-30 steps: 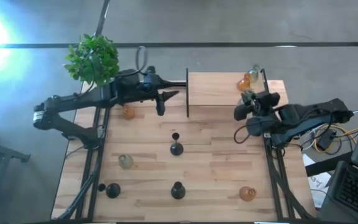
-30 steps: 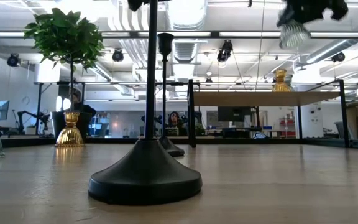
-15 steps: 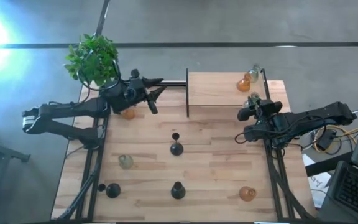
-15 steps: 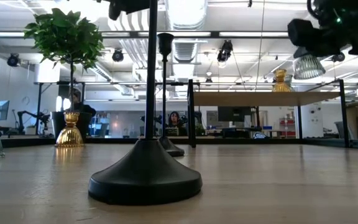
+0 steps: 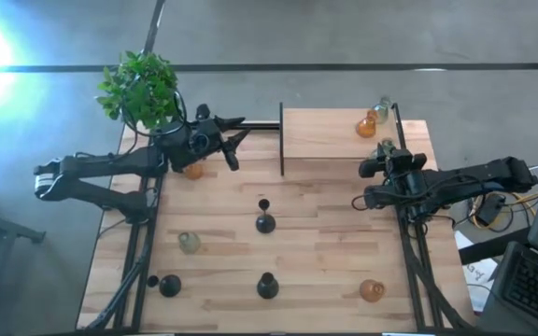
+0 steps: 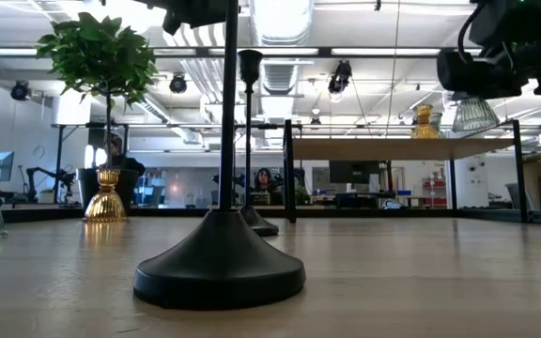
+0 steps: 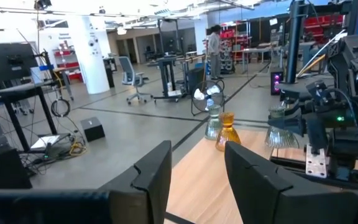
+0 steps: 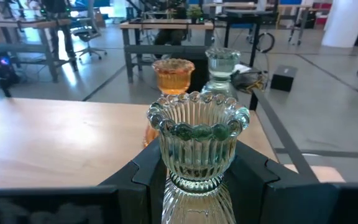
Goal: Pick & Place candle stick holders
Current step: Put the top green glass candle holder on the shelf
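Wooden table (image 5: 316, 247), right pincer (image 5: 382, 154) grasping clear glass holder (image 8: 197, 146), left pincer (image 5: 233, 140) released.

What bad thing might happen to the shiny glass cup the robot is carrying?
The right gripper holds the clear glass holder in the air, so it might slip and break. Two holders, an amber one and a clear one, already stand on the raised shelf just ahead, and could get bumped.
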`<state>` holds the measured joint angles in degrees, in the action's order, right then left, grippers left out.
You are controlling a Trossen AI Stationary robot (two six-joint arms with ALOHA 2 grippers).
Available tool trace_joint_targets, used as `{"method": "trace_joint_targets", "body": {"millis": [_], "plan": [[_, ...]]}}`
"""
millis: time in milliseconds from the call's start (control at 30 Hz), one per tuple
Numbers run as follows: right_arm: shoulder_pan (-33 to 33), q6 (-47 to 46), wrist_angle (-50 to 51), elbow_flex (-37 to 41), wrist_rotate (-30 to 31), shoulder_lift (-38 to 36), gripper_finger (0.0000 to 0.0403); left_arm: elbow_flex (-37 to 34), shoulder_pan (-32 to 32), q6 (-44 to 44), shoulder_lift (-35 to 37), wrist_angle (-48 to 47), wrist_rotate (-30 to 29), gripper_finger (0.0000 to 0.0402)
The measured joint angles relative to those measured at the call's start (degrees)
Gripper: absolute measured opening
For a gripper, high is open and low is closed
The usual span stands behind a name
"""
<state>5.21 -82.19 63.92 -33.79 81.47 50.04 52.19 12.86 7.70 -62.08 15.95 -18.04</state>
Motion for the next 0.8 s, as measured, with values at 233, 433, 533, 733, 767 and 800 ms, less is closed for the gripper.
{"method": "trace_joint_targets", "body": {"millis": [233, 433, 533, 733, 767, 800], "plan": [[-0.9, -3.1, -0.3, 2.8, 0.8, 0.0, 0.0119, 0.0, 0.2, 0.0, 0.0, 0.0, 0.0, 0.0154], [-1.1, -6.0, -0.4, 4.1, 1.8, 0.0, 0.0119, 0.0, 0.2, 0.0, 0.0, 0.0, 0.0, 0.0154], [-1.7, -6.0, -1.7, 4.5, 2.4, 0.0, 0.0119, 0.0, 0.2, 0.0, 0.0, 0.0, -0.1, 0.0154], [-3.4, -2.9, -5.4, 5.0, 2.9, 0.0, 0.0119, 0.0, 0.3, 0.0, 0.0, -0.1, -0.1, 0.0154], [-3.8, -2.5, -5.8, 5.0, 2.9, 0.0, 0.0119, 0.0, 0.3, 0.0, 0.0, -0.1, -0.1, 0.0154], [-4.2, -2.2, -6.1, 5.0, 2.9, 0.0, 0.0119, 0.0, 0.3, 0.0, 0.0, -0.1, -0.1, 0.0154]]}}
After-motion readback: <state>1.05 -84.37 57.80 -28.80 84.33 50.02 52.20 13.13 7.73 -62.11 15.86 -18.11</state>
